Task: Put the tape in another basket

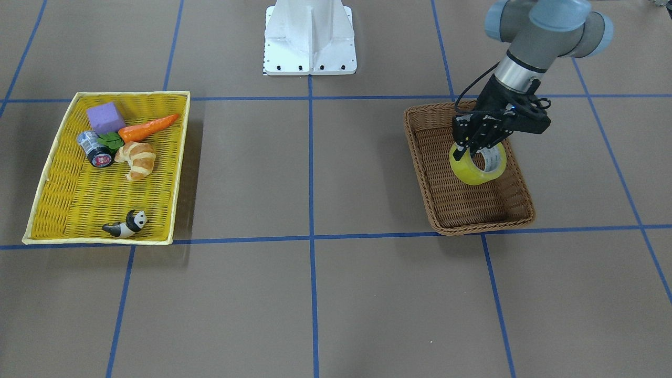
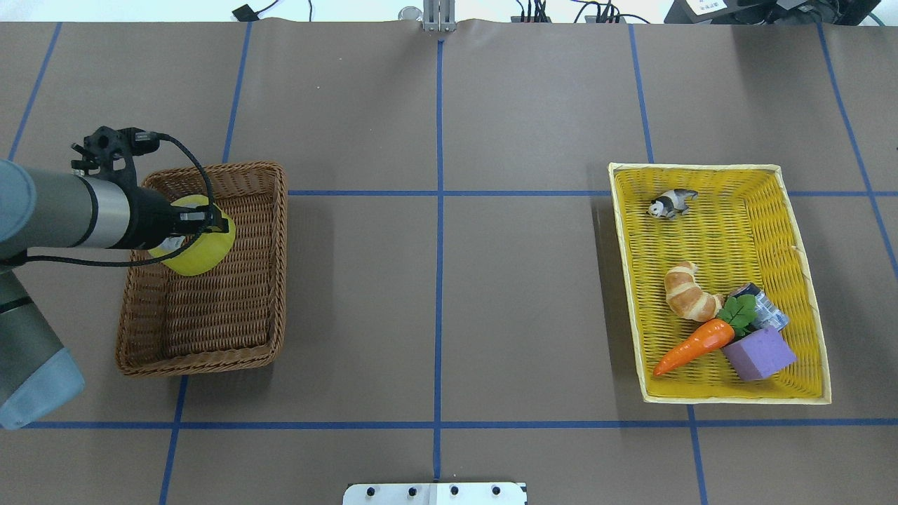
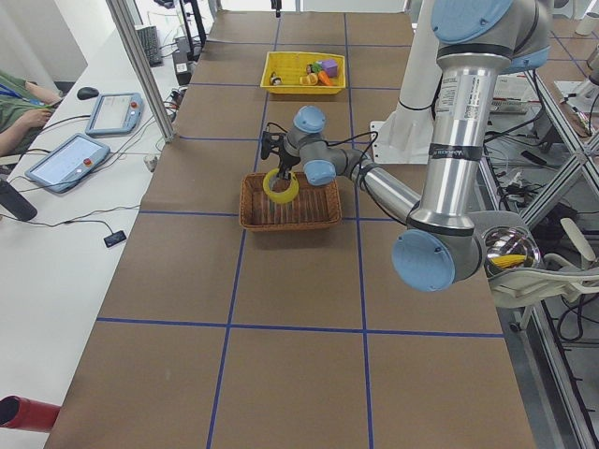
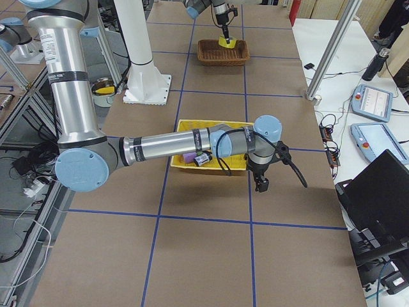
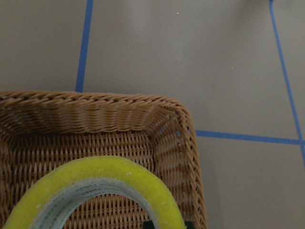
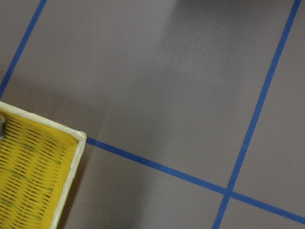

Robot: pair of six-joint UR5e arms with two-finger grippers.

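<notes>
The yellow tape [image 1: 475, 173] hangs tilted in my left gripper [image 1: 469, 151], which is shut on its ring wall, with one finger inside the core. It is held over the far part of the brown wicker basket [image 1: 472, 228]. In the overhead view the tape [image 2: 200, 258] sits under the gripper [image 2: 210, 223], inside the basket's [image 2: 203, 361] outline. The left wrist view shows the tape's arc [image 5: 95, 174] above the basket's corner [image 5: 95, 102]. My right gripper [image 4: 261, 184] shows in the exterior right view, beside the yellow tray; I cannot tell whether it is open or shut.
The shallow yellow tray [image 2: 736, 398] on the other side holds a carrot [image 2: 691, 347], a croissant [image 2: 691, 294], a purple block [image 2: 761, 353], a small can [image 2: 768, 308] and a panda figure [image 2: 672, 203]. Blue tape lines cross the brown table. The robot's white base [image 1: 310, 52] stands at the table's edge.
</notes>
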